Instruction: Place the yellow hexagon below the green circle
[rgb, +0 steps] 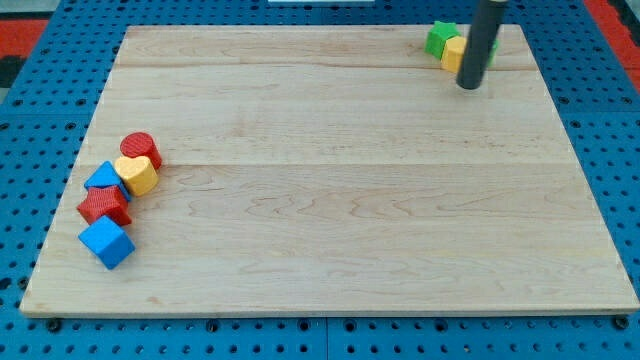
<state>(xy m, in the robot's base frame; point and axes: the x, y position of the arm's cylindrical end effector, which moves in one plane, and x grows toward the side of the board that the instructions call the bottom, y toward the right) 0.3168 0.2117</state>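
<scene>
Pale wooden board (330, 170) on a blue pegboard surface (40, 110), seen from the one camera; no claw on this rig, only a straight dark rod (483, 35) coming down from the view's top right, so nothing to spread or pinch; my tip (468, 86) down at the board's top right corner, just beside and partly covering the yellow hexagon (454, 53); yellow hexagon touching a green block (438, 38) on its left, another bit of green (493, 50) barely showing behind the rod, shape impossible to tell; well apart, at the view's left edge, a tight cluster: red cylinder (140, 149) at top, yellow block (136, 174) just below it, blue block (106, 180) to the left, red block (104, 206) beneath, blue cube (106, 242) lowest.
</scene>
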